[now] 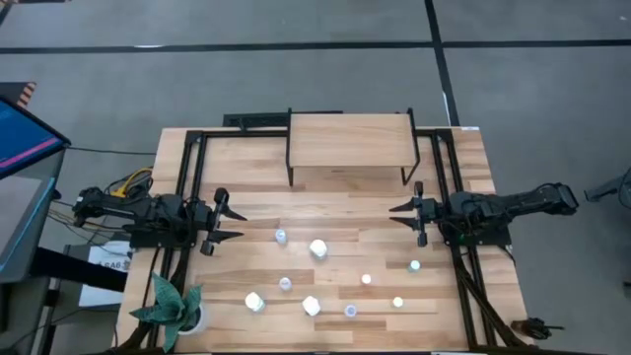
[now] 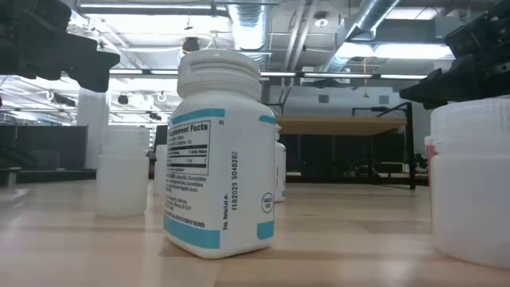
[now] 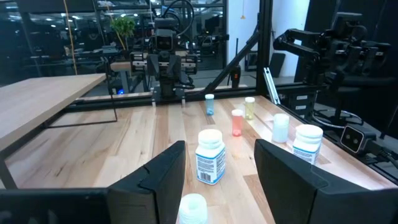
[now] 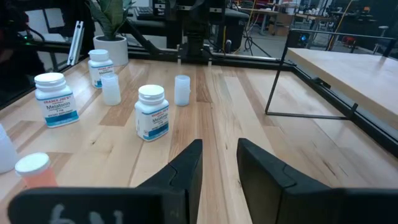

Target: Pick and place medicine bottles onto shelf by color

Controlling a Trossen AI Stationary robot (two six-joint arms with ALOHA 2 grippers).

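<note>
Light-wood desk (image 1: 335,212) in an open workshop, grey floor around it. The shelf (image 1: 347,140) stands bare at the far edge, so we judge sorting has not begun. 9 medicine bottles (image 1: 317,248) sit scattered over the near half, unsorted by cap color. Left gripper (image 1: 223,221) and right gripper (image 1: 410,222) hover at the sides facing inward, fingers (image 3: 163,180) parted and grasping nothing, leaving the middle free. A potted plant (image 1: 170,306) sits at the corner.
</note>
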